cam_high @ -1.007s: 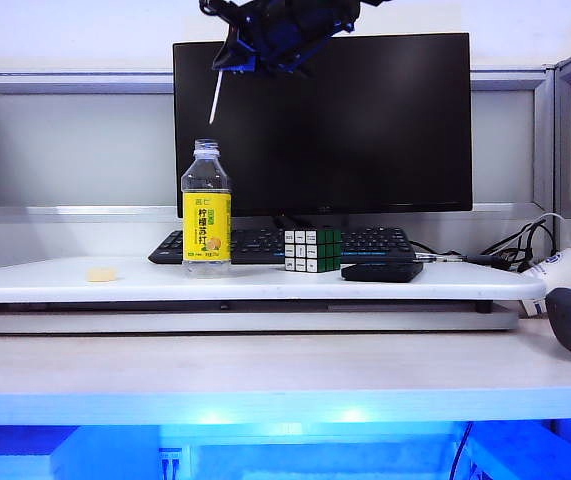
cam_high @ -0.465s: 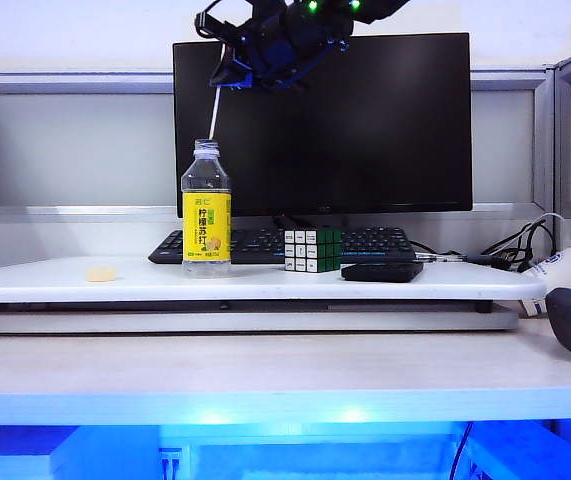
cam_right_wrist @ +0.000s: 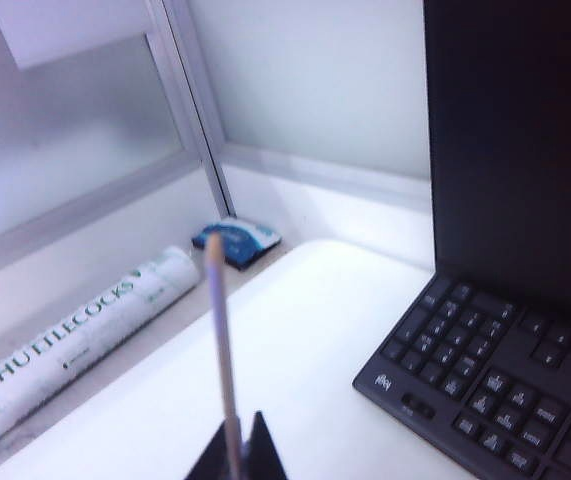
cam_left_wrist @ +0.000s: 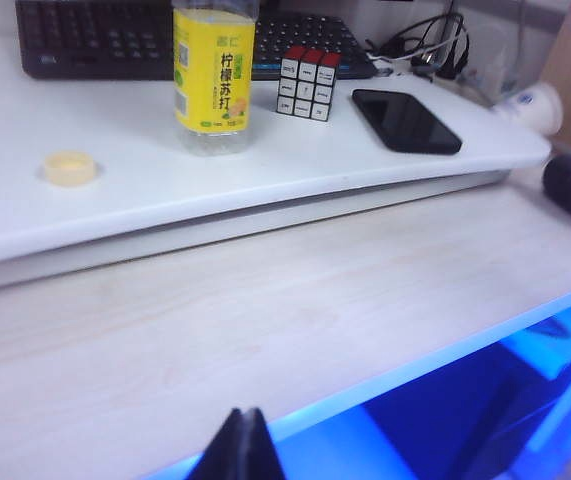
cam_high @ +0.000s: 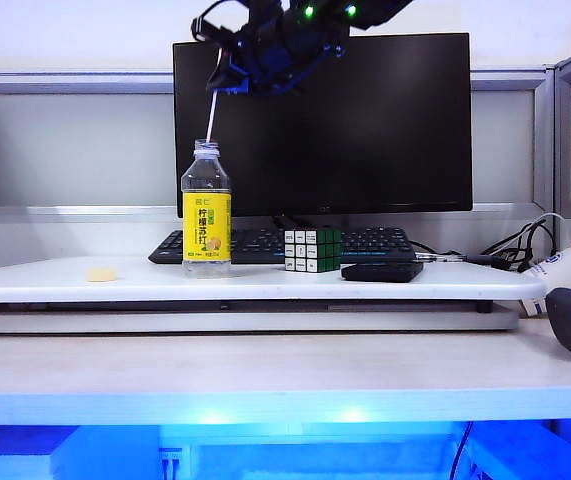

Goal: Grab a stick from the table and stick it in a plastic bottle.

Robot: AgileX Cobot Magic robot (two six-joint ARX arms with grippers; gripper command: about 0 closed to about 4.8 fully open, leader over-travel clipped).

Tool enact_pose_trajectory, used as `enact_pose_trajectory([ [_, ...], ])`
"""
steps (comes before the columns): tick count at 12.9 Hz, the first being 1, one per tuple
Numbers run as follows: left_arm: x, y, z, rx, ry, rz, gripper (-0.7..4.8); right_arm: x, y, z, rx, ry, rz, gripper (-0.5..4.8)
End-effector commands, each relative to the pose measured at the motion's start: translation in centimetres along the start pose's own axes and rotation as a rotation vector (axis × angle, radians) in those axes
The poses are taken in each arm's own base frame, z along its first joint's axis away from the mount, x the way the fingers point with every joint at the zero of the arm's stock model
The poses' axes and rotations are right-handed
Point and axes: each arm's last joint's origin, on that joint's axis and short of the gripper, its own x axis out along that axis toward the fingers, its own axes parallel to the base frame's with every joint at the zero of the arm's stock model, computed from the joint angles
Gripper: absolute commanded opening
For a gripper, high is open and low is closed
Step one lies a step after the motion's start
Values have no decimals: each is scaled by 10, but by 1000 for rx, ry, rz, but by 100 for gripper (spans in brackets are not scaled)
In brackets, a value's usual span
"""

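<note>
Stick (cam_high: 211, 115): thin, straight and pale, near white against the dark monitor (cam_high: 365, 120) from my outside camera; it hangs almost upright with a slight lean, its lower tip at the bottle's open mouth.
Stick, wrist view (cam_right_wrist: 221, 340): I see it run out from between the fingers as a narrow flat strip, light tan with a blunt tip.
Right pincer (cam_high: 227, 80): I have it high above the worktop's raised shelf board, over the bottle, clamped tight on the stick below its upper end.
Left pincer (cam_left_wrist: 243, 450): only its dark fingertips show, pressed together with nothing between them, out past the worktop's blue-lit front edge.
Plastic bottle (cam_high: 206, 210): clear, capless, narrow neck, bright yellow label with dark characters; it stands upright on the shelf board toward its left end, in front of the keyboard (cam_high: 265, 243).
Worktop (cam_high: 265, 375): pale wood-grain surface below the white shelf board.
Other items on the board: a puzzle cube (cam_high: 312, 250) right of the bottle, a black phone (cam_high: 382, 271) beside that, a small pale ring (cam_high: 101, 273) near the left end.
</note>
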Motion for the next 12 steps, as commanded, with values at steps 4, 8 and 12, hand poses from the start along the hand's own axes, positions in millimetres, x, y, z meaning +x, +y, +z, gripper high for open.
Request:
enact_pose_trajectory([
  [4, 0, 0, 2, 67, -20, 16, -5, 5, 6, -2, -15, -17, 17, -5],
  [8, -1, -1, 17, 148, -154, 16, -5, 6, 5, -5, -39, -11, 14, -5],
  [12, -3, -2, 23, 158, -219, 9, -5, 6, 4, -5, -41, -11, 8, -6],
])
